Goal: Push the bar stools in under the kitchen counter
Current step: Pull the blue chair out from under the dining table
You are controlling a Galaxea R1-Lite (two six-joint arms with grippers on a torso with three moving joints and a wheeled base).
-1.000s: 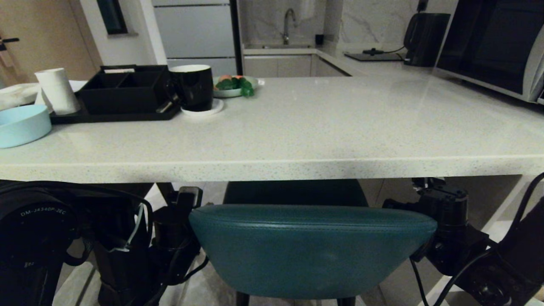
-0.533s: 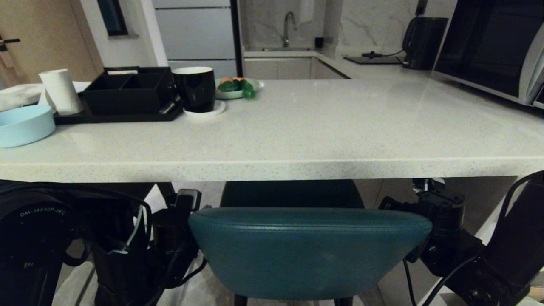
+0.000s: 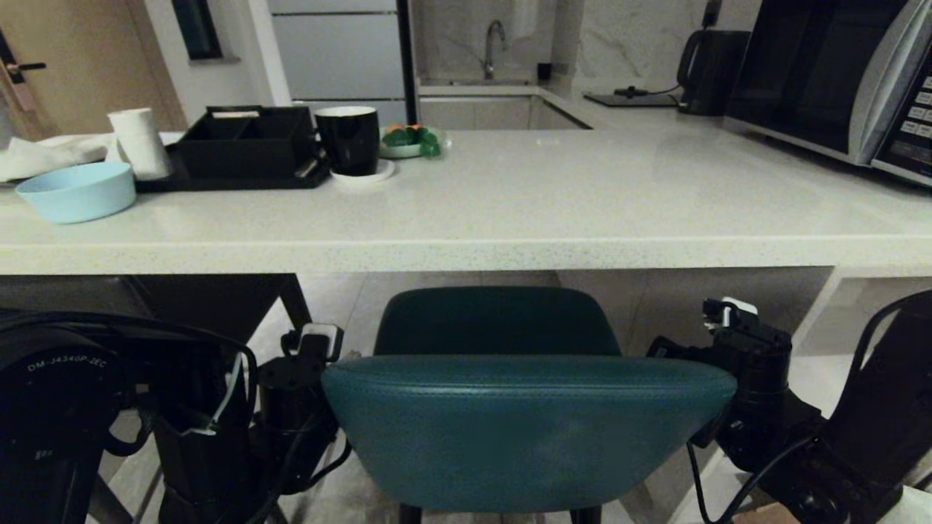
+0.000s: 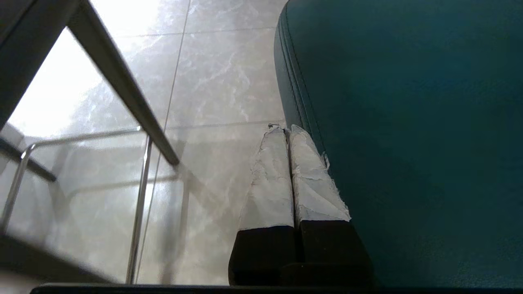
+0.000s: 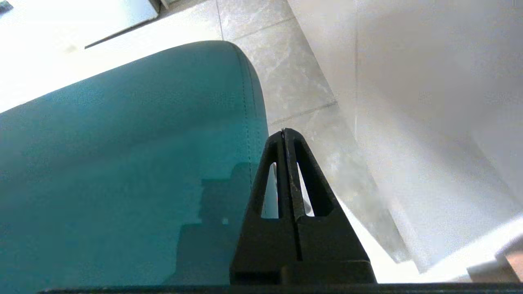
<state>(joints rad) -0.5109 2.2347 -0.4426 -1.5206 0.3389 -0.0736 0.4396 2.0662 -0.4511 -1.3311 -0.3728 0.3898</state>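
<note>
Left pincer point(image 4: 286, 130) clenched empty against the teal stool's point(image 3: 524, 429) back edge; right pincer point(image 5: 284, 132) clenched likewise at the opposite edge; stool seat just under the worktop point(image 3: 510, 218)

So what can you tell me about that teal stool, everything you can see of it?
The teal stool is padded, leather-like, with a stitched seam along its curved, rounded back. It stands upright on thin dark legs, facing the counter, its seat just short of the edge. The left claw and right claw, both shut, sit at either end of the back; contact can't be confirmed.
</note>
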